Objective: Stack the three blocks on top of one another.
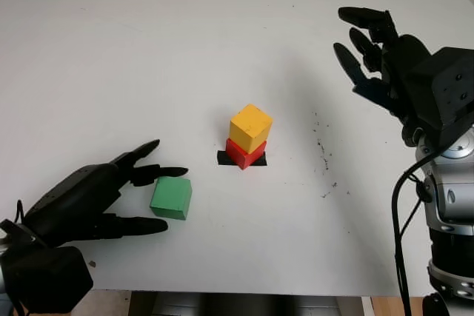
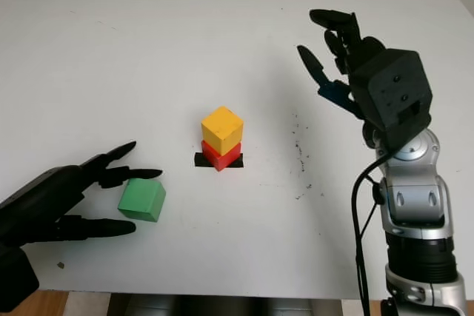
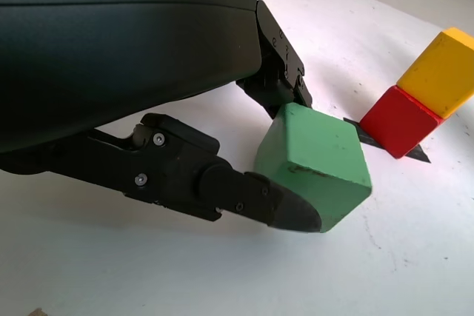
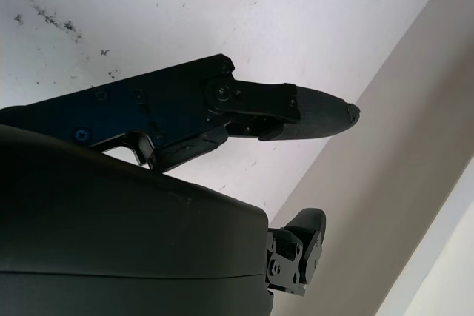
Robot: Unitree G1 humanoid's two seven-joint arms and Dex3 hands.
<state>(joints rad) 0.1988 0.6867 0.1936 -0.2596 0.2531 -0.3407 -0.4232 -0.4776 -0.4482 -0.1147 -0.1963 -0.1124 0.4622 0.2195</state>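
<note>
Looking down on the matte white worktop, we are seeing three smooth, solid-coloured cubes with softly rounded edges. A yellow block is sitting a little askew on a red block, which is resting on a flat strip of black tape near the middle. A green block is lying on the worktop left of that pair, well apart from it. Our left robot hand, glossy black with screwed finger joints, is closing around the green block, fingertips not yet closed on its sides. Our right robot hand is hanging open above the right side, holding nothing. Dark specks are scattered between it and the stack.
</note>
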